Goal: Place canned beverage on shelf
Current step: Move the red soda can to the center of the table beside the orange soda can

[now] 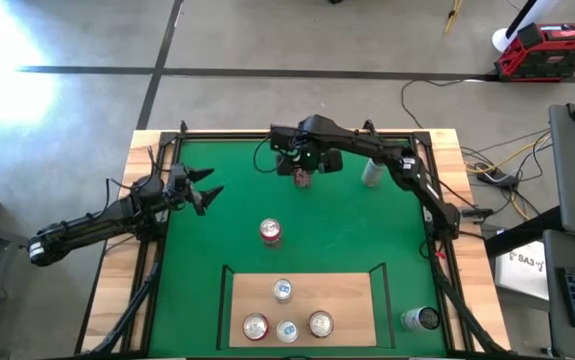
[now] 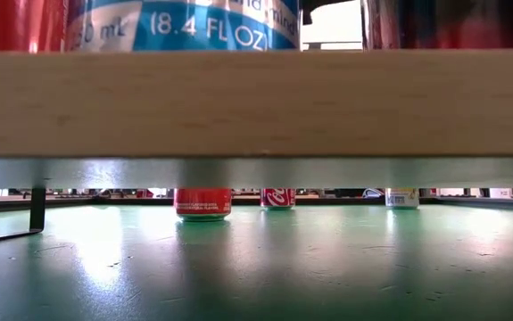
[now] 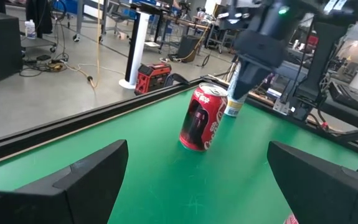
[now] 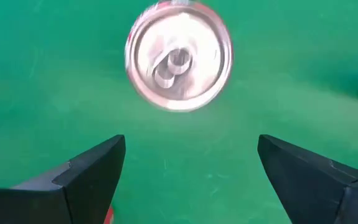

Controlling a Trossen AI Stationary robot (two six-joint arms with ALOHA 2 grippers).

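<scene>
4 cans (image 1: 285, 316) already on shelf (image 1: 352, 300). Right gripper (image 4: 188, 165), jaws wide, empty, hovers over red can (image 1: 301, 177) at mat's far edge. Another red can (image 1: 270, 232) mid-mat. Left gripper (image 1: 210, 192) wide, waits at left.

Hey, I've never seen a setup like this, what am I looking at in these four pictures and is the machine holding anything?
It is a robot with two dark arms working over a green mat. One picture looks straight down from above, one looks level from table height, and two come from cameras on the arms' wrists.

From above, the right gripper hangs open over a red can at the far side; its wrist camera looks down on that can's top. The left gripper waits open at the left. Neither holds anything.

Four cans already stand on the shelf, the pale board at the near edge. Another red can stands mid-mat, a pale can stands at the far side, and one can stands beside the shelf.
</scene>
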